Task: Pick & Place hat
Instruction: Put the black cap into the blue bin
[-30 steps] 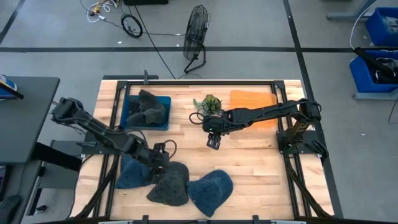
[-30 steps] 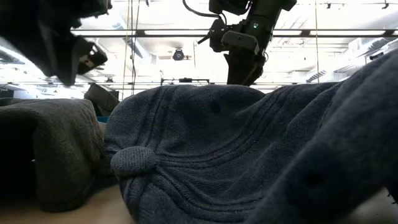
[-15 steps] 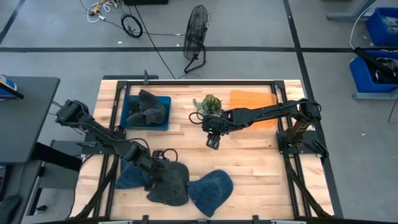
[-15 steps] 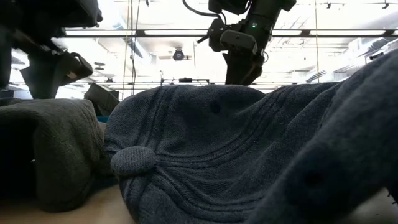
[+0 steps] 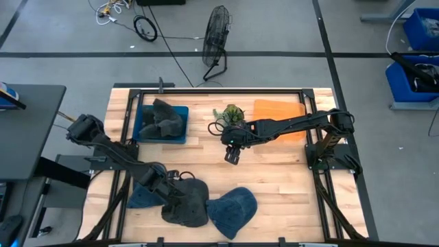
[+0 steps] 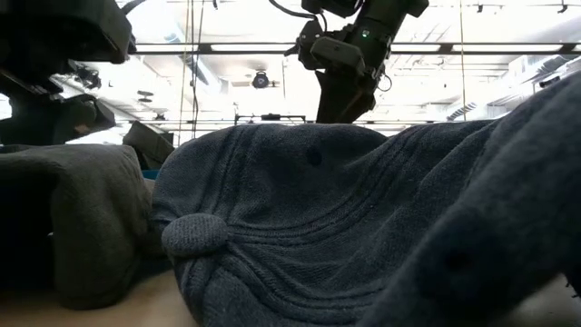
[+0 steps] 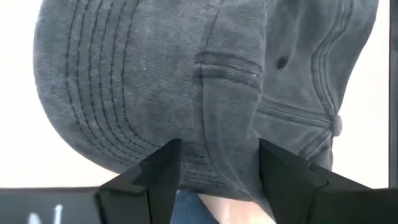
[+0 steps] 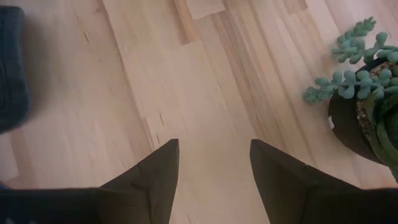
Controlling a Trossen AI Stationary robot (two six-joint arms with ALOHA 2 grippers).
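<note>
A dark grey cap (image 5: pixel 188 206) lies crown-up near the table's near edge, between a blue hat (image 5: pixel 142 195) and a blue cap (image 5: pixel 232 209). My left gripper (image 5: pixel 180 194) is down at the grey cap. In the left wrist view it (image 7: pixel 219 144) is open, one finger on each side of a raised fold (image 7: pixel 227 106) of the cap (image 7: pixel 143 74). My right gripper (image 5: pixel 232 155) hangs open above bare wood at the table's middle, beside the plant; the right wrist view shows it (image 8: pixel 214 144) holding nothing. My left gripper comes at the grey cap's raised fold (image 7: pixel 227 124) from above, slanting toward the near edge, with its open fingers (image 7: pixel 168 168) on either side of the fold. I cannot tell whether they touch the cloth. The cap lies flat on the table.
A blue tray (image 5: pixel 180 132) at far left holds dark hats (image 5: pixel 163 118). A potted succulent (image 5: pixel 232 112) and an orange cloth (image 5: pixel 280 110) sit near the far edge. Bare wood lies at the middle and the right. In the low view the blue cap (image 6: pixel 309 209) fills the foreground.
My left gripper has moved toward the near edge and down onto the grey cap. My right gripper has drifted slightly toward the table's left. The hats lie where they were.
</note>
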